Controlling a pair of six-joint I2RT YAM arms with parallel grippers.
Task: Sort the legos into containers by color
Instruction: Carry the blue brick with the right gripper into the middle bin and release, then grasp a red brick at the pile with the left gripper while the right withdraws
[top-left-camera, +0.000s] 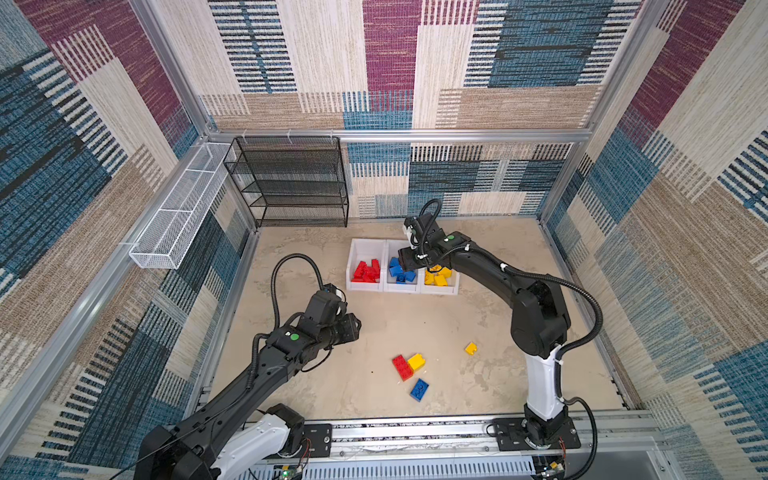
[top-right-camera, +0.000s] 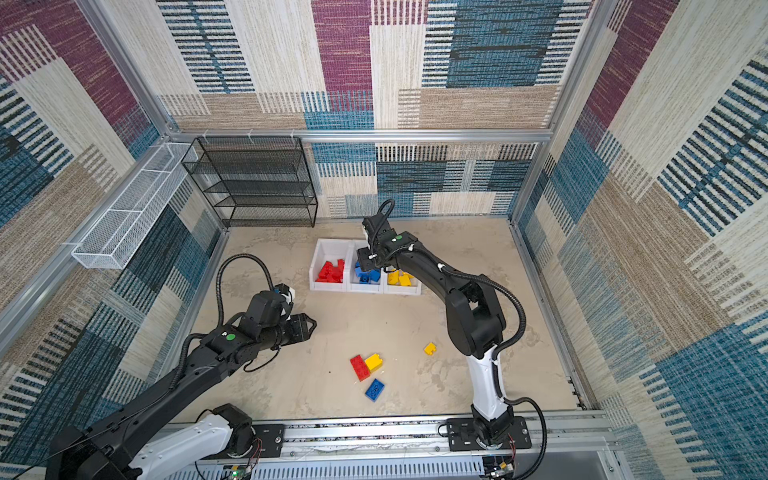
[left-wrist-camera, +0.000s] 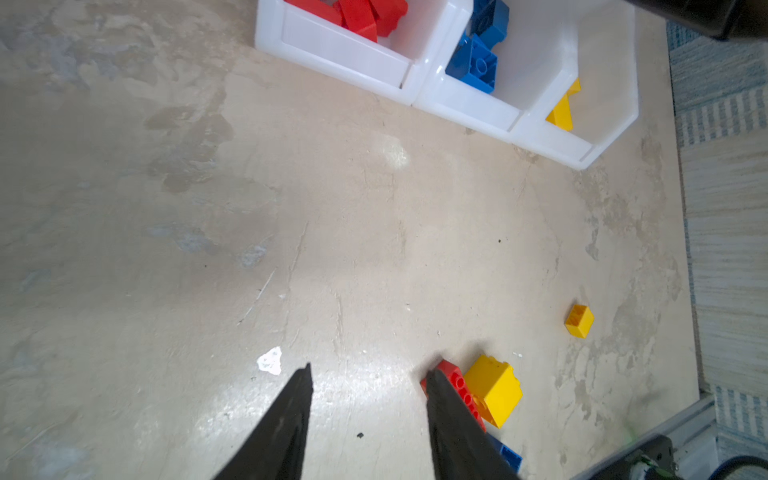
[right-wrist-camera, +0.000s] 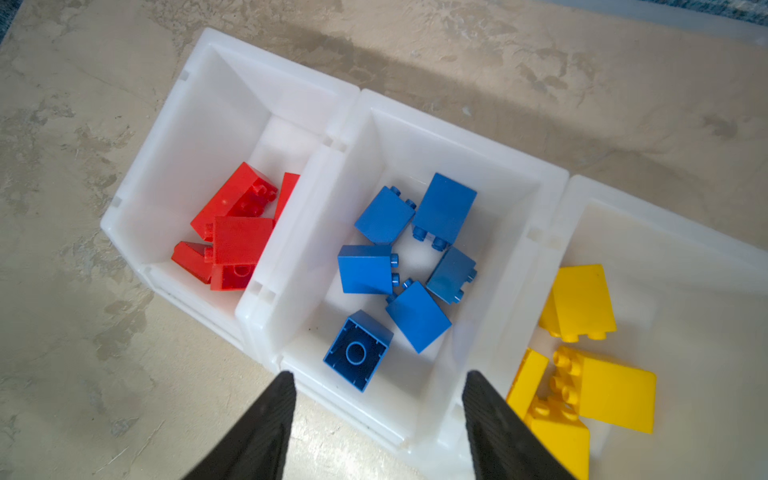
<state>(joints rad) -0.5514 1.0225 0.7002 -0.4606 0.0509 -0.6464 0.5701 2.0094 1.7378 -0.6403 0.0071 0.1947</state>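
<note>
**Both tools open, four bricks loose on the tabletop**

Three white bins are set in a touching row toward the back of the tabletop (top-left-camera: 478, 316). In both top views the red bin (top-left-camera: 360, 249) is seen at the left of the row, the blue bin (top-left-camera: 394, 286) in the middle and the yellow bin (top-left-camera: 454, 289) at the right. Red bricks (right-wrist-camera: 239, 232) are piled in the red bin. Six blue bricks (right-wrist-camera: 419, 316) are counted in the blue bin, one of them turned hollow side up. Yellow bricks (right-wrist-camera: 582, 303) are seen in the yellow bin.

The right tool (right-wrist-camera: 379, 374) is held above the front of the blue bin. Its jaws are spread and nothing is seen between them.

The left tool (left-wrist-camera: 369, 370) is held over bare tabletop, well apart from the bins. Its jaws are parted and nothing is gripped. In the left wrist view part of a loose red brick (left-wrist-camera: 455, 376) is covered by one finger (left-wrist-camera: 453, 424).

Four bricks are left on the tabletop, near the front. The red brick, an oblong one, is laid against a yellow brick (top-left-camera: 417, 362). A blue brick (top-left-camera: 419, 390) is found just beside them, nearer the front rail. A small yellow brick (top-left-camera: 471, 348) is set apart to the right, near the right arm.
</note>
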